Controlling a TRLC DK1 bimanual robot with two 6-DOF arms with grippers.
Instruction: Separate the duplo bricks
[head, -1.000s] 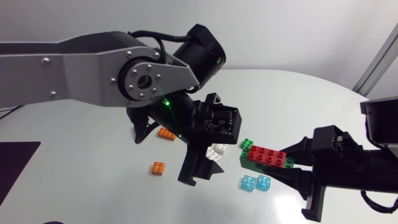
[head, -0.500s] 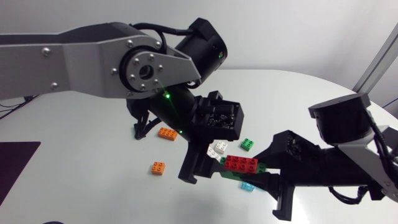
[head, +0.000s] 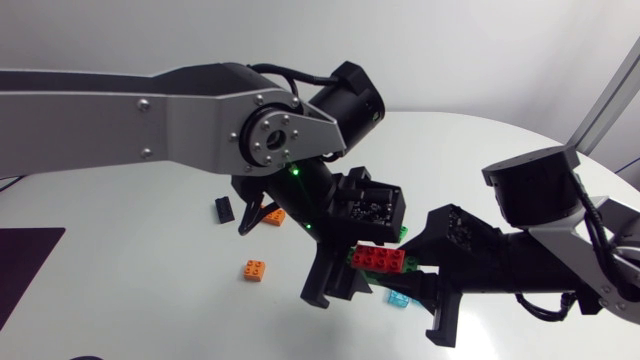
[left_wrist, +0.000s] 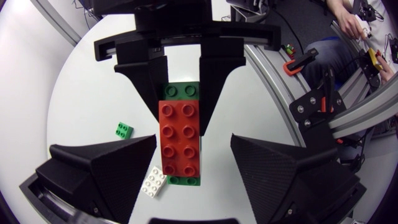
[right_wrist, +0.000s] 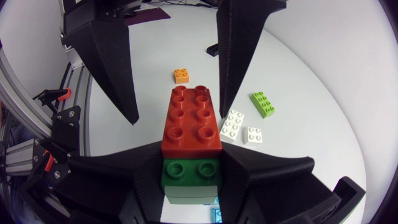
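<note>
While the right gripper (right_wrist: 189, 182) clamps the green brick (right_wrist: 190, 174) with the red brick (right_wrist: 191, 121) stuck on it, the left gripper (left_wrist: 193, 138) stands open astride the red one, so this pair is not yet pulled apart.

I can read no words, numbers or signs in any of my views. Any marking on the studs of the red plastic brick (left_wrist: 181, 140) and the green plastic brick (left_wrist: 182, 91) is too small to read, and the white round desk (head: 130, 250) shows no print.

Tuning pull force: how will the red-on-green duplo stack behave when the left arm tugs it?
Likely rigid: red brick and green brick look like hard plastic. Glossy sides may slip; right jaws clamp just one end. Studs probably release with a snap.
</note>
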